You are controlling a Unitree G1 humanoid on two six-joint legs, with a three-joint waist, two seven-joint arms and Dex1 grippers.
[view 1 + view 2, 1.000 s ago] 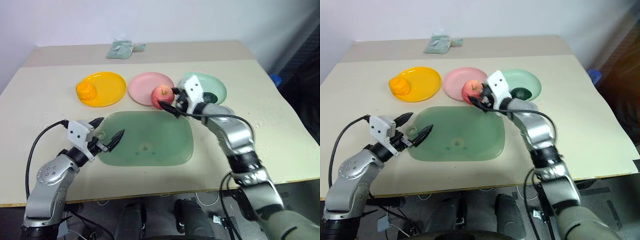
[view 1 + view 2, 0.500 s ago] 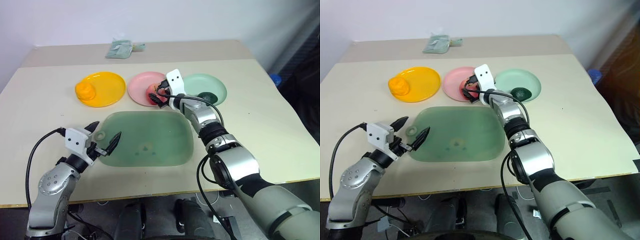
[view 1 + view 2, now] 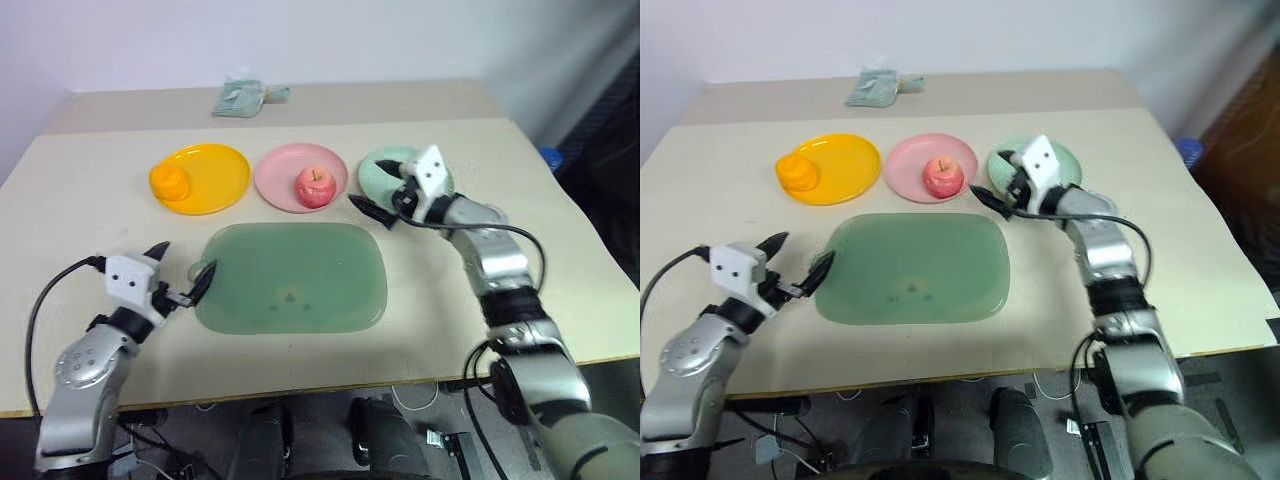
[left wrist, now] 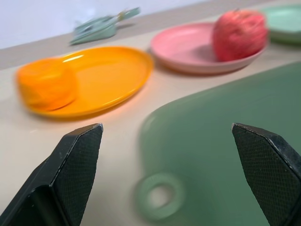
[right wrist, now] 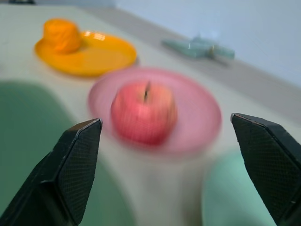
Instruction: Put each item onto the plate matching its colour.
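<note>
The pinkish-red apple [image 3: 316, 186] stands upright on the pink plate [image 3: 280, 172], with nothing touching it. The lumpy orange fruit [image 3: 170, 181] sits on the left side of the yellow-orange plate [image 3: 218, 172]. My right gripper [image 3: 372, 186] hangs open over the left part of the mint green plate [image 3: 1070, 166], a short way right of the apple, fingers pointing toward it. The avocado is hidden behind that hand. My left gripper [image 3: 185, 260] stands open at the left edge of the green board [image 3: 290, 280], empty.
The translucent green board lies in front of the plates, its ring handle [image 4: 159, 201] between my left fingers. A pale green packet [image 3: 240, 97] lies at the back of the table. Bare tabletop stretches to the right of the mint plate.
My right gripper opened and let go of the apple, which now rests on the pink plate; the gripper then swung right over the mint plate. My left gripper drifted slightly left.
</note>
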